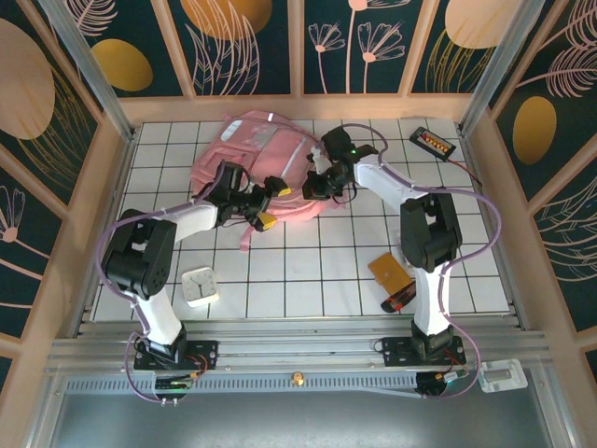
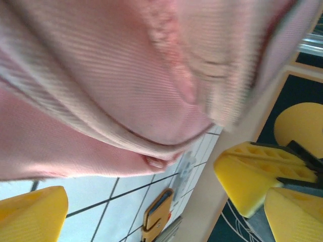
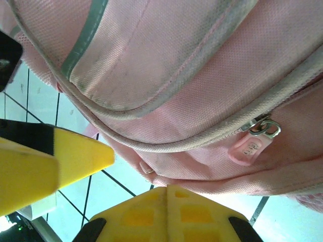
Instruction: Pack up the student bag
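left arm: white rounded link shells [image 1: 191, 219] between chunky black joint housings [image 1: 140, 254]
right arm: same build, white shell [image 1: 387, 175], black housing [image 1: 429, 233]
bases: black mounting blocks, left block [image 1: 173, 353], right block [image 1: 424, 350]
cables: thin lilac cables loop outside both arms, left cable [image 1: 117, 233], right cable [image 1: 492, 219]
indicator: small green LED [image 1: 353, 147] lit on right wrist
left gripper [image 1: 272, 205]: black body, yellow plastic fingers [image 2: 252, 174]; wedge-shaped, one face pocketed with rows of small recesses, black ribs behind
right gripper [image 1: 315, 184]: yellow plastic fingers [image 3: 50, 166] too; both fingers show square moulded pockets
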`<state>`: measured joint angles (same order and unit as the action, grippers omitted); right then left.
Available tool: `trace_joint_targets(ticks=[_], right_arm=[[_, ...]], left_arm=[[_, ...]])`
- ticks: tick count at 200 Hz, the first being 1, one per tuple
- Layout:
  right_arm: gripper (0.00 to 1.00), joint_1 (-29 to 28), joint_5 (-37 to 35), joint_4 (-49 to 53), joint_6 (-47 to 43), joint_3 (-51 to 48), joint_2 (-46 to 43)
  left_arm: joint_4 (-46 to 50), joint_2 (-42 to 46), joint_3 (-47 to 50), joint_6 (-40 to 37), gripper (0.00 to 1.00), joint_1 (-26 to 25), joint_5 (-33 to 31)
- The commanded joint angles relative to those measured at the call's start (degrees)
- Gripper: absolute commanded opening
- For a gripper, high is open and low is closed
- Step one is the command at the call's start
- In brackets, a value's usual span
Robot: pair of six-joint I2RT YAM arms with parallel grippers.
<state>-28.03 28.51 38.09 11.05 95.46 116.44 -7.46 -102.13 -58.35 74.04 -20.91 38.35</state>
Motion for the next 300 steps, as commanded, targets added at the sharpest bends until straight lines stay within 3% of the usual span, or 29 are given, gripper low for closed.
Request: trace_joint_targets(ticks=[1, 10, 18, 58, 104, 189, 282, 300], right_arm=[[0.25, -0.18, -6.01, 4.05, -0.66, 1.04, -3.04], [0.4, 0.04, -7.33, 4.15, -1.11, 0.74, -3.19], [0.45, 0.25, -7.59, 3.95, -1.5, 0.65, -3.01], [0.46, 0.5, -7.97, 2.31, -3.3, 2.27, 0.09], [0.44, 0.25, -7.02, 0.87, -4.27, 4.73, 3.52], [0.37, -0.89, -8.11, -3.17, -3.38, -0.86, 4.0], [0.35, -2.09, -15.81, -5.39, -2.69, -2.21, 8.4], [0.25, -2.11, -16.59, -5.71, -2.23, -2.2, 8.46]], left_arm=[[2.82, 3.51, -0.97, 3.3, 0.99, 0.32, 0.01], [3.2, 3.38, -0.94, 2.78, 0.99, 0.42, -0.03], [2.55, 3.09, -0.52, 3.02, 0.99, 0.43, 0.21], [3.46, 2.53, -1.0, 1.87, 0.99, 0.42, 0.42], [7.9, 2.13, -4.3, -0.66, 0.99, 0.81, 0.38], [8.17, 3.43, -2.91, -0.48, 0.99, 2.59, 1.08], [9.93, 5.66, -1.96, -0.74, 0.99, 3.04, 0.79], [10.01, 6.01, -1.77, -0.55, 0.99, 3.12, 0.52]])
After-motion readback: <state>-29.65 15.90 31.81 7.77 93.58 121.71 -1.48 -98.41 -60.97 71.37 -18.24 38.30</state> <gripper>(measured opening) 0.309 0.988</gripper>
